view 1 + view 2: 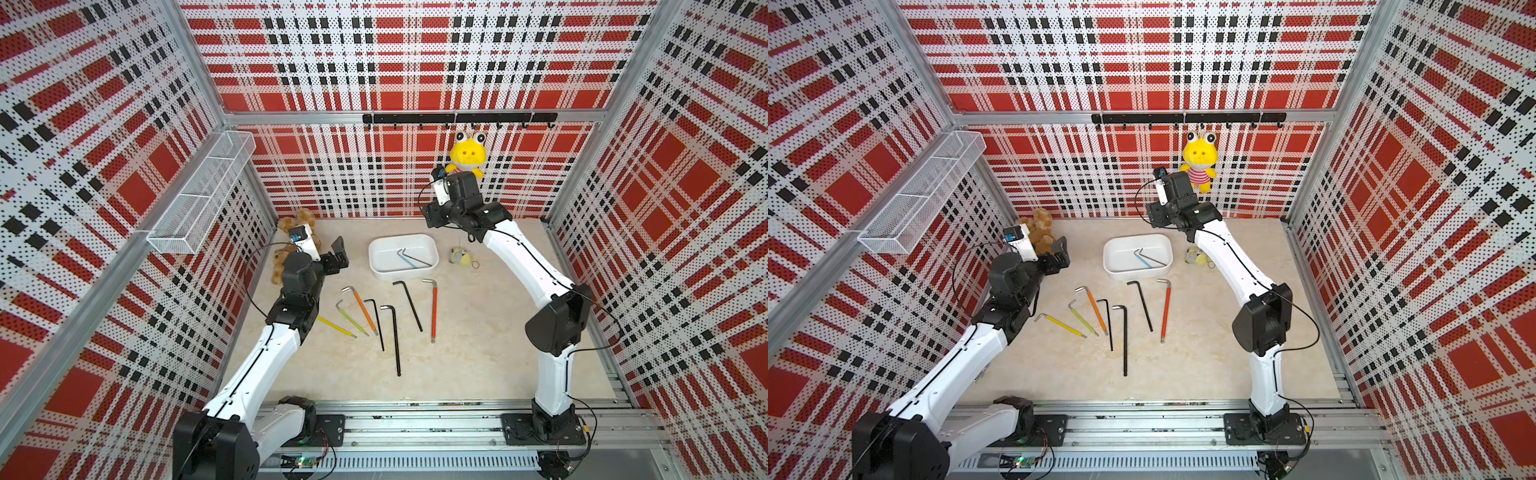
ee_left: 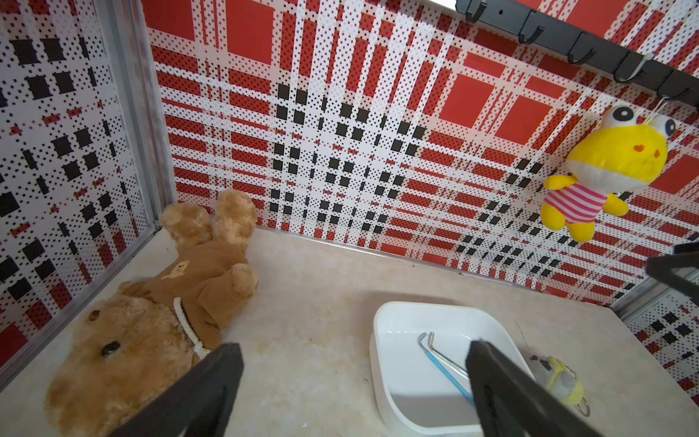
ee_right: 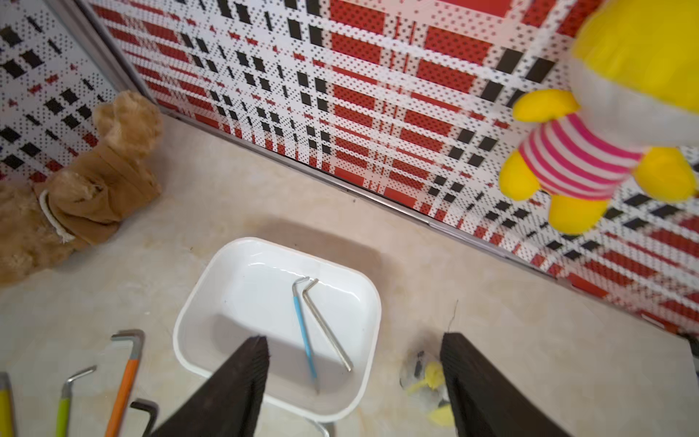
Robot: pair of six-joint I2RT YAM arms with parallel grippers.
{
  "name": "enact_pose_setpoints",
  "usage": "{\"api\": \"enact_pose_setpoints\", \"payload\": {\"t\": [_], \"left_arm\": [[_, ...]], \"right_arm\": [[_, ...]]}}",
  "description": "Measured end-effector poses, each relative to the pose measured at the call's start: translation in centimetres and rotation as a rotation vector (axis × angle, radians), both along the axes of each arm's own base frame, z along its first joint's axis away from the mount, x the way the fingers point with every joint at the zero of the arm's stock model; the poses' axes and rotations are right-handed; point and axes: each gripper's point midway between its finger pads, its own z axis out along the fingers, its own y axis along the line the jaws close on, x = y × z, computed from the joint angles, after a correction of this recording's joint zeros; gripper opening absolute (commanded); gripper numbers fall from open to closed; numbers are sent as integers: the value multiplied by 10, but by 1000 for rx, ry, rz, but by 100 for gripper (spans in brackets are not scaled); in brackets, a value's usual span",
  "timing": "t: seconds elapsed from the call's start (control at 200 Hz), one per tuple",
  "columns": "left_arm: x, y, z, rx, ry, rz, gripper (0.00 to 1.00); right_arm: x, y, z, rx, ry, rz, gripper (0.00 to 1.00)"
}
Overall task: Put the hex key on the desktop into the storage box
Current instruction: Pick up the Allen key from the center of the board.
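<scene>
R gripper: raised over storage box; fingers spread wide, nothing btwn them.
L gripper: left of box, apart from it; fingers spread, empty.
Storage box: sat on desktop w/ 2 hex keys inside, blue-sleeved key & bare silver key, bent ends side by side, shafts fanning apart.
Loose keys: 7 lay on desktop on box's robot-base side, none touching box: yellow key, green key, orange key, thin black key, long black key, short black key, red key.
Keychain toy: just right of box.
Brown bear: left of box, past L gripper.
Frog plush: hung from hook rail on wall behind box.
</scene>
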Motion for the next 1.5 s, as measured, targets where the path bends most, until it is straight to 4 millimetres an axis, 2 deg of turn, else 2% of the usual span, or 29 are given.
{"api": "enact_pose_setpoints", "payload": {"t": [0.05,0.12,0.21,0.311,0.371,0.411,0.672,0.877,1.118,1.123,1.128,1.138,1.148,1.333,1.498], "left_arm": [[0,1,0,-4,0,0,99],[0,2,0,-9,1,-2,99],[1,2,0,-17,1,-5,99],[1,2,0,-21,0,-9,99],[1,1,0,-24,0,-12,99],[1,1,1,-25,-2,-13,99],[1,1,2,-30,-8,-18,99],[-1,3,7,-32,-21,-14,99],[0,5,8,-34,-27,-12,99],[0,5,8,-34,-27,-12,99],[0,5,8,-34,-27,-12,99],[0,5,8,-34,-27,-12,99],[0,5,8,-34,-27,-12,99],[0,5,8,-37,-27,-11,99],[0,5,8,-44,-27,-12,99]], "right_arm": [[-10,-8,-8,14,49,-42,88],[-25,-18,-38,15,153,-94,90],[-50,-28,-101,-6,325,-148,92],[-91,-39,-181,-50,535,-194,92],[-114,-41,-212,-81,628,-208,92],[-125,-38,-224,-96,666,-207,92],[-143,-1,-243,-102,704,-147,92],[-143,2,-270,-134,750,-156,92],[-146,2,-282,-152,772,-159,92],[-146,2,-282,-152,772,-159,76],[-146,2,-283,-153,773,-159,68],[-147,2,-283,-152,774,-161,60],[-147,3,-283,-149,776,-163,58],[-152,9,-290,-86,817,-219,47],[-155,12,-297,-74,842,-232,44]]}}
